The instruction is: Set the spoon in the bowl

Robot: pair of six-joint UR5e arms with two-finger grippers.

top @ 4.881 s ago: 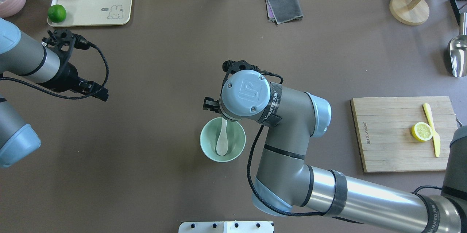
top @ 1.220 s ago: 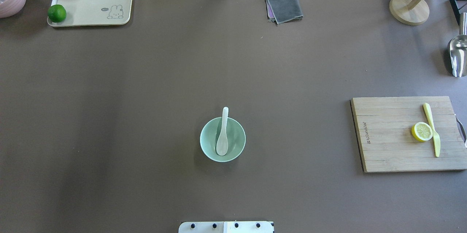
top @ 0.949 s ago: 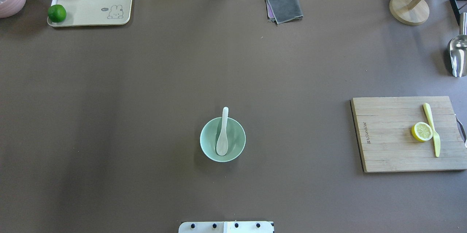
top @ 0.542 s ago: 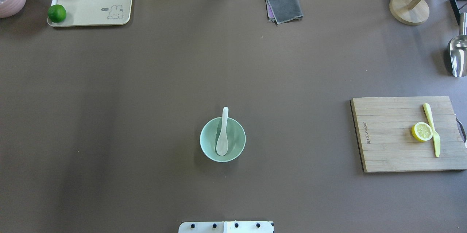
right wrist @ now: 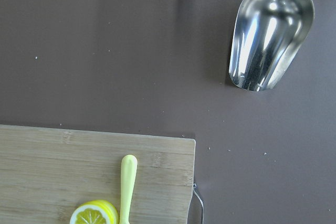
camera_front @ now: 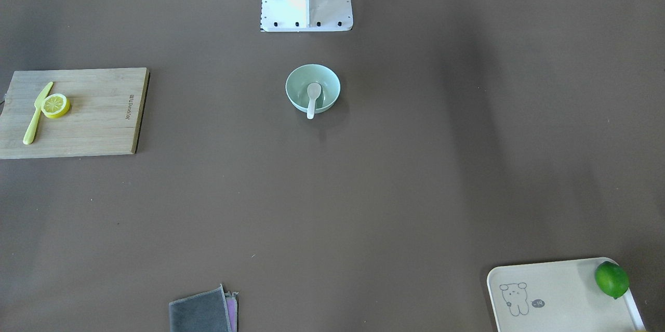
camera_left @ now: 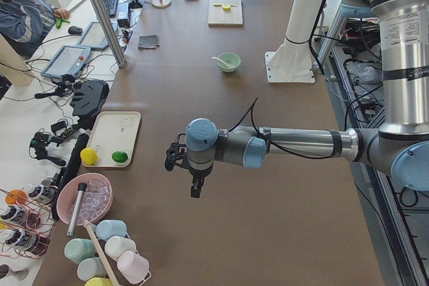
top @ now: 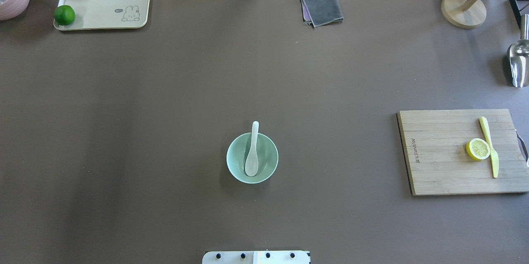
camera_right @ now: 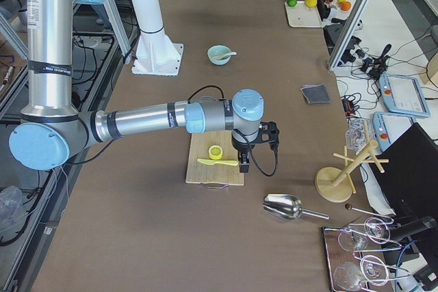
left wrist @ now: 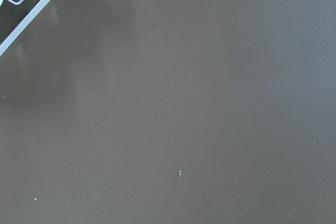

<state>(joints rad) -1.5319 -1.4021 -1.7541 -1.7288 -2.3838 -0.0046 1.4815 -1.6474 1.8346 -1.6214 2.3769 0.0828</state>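
The white spoon (top: pixel 251 156) lies in the mint-green bowl (top: pixel 268 154), scoop down inside and handle resting on the far rim, poking out over it. Both also show in the front-facing view, spoon (camera_front: pixel 313 94) in bowl (camera_front: pixel 328 85). No gripper touches them. My left gripper (camera_left: pixel 194 191) hangs above bare table near the left end, far from the bowl; I cannot tell if it is open or shut. My right gripper (camera_right: pixel 243 163) hangs over the cutting board at the right end; I cannot tell its state either.
A wooden cutting board (top: pixel 438 160) with a lemon half (top: pixel 478 149) and a yellow knife (top: pixel 489 146) lies at the right. A cream tray (top: pixel 103 3) with a lemon and a lime sits far left. A grey cloth (top: pixel 322 8), a metal scoop (top: pixel 518 63) and a wooden stand (top: pixel 463 10) lie at the back.
About five seconds ago my right arm stood over the bowl and my left arm was at the left; both have left the overhead view. The spoon stays in the bowl. Nothing moved in the last second.
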